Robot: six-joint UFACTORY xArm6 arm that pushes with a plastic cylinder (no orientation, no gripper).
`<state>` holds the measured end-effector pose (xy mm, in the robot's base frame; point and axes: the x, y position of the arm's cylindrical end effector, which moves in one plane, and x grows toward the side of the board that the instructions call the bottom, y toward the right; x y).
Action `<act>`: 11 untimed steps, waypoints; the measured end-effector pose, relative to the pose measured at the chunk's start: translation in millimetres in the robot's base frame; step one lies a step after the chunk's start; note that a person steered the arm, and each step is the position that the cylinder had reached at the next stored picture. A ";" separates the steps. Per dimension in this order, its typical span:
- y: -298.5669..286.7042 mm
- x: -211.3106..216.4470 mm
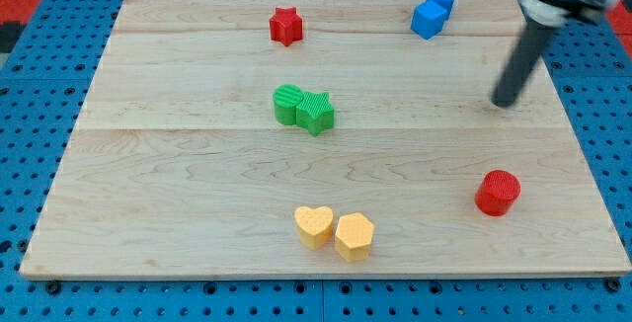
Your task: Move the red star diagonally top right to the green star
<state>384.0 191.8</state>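
On the pale wooden board (197,164), 1 dark rod descends from the view's top right, my tip (506,103) resting on bare wood with no pincer to spread or close. Well apart toward the view's left and slightly higher sits the small red star block (285,26), near the top edge. The green star block (317,113) lies mid-board, touching a green round block (288,104). From here, the red star sits up-left of the green star; it needs pushing toward the view's right.
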 end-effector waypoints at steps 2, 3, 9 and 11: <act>-150.4 -71.6; -184.6 -131.6; -299.7 -52.1; -193.3 -27.6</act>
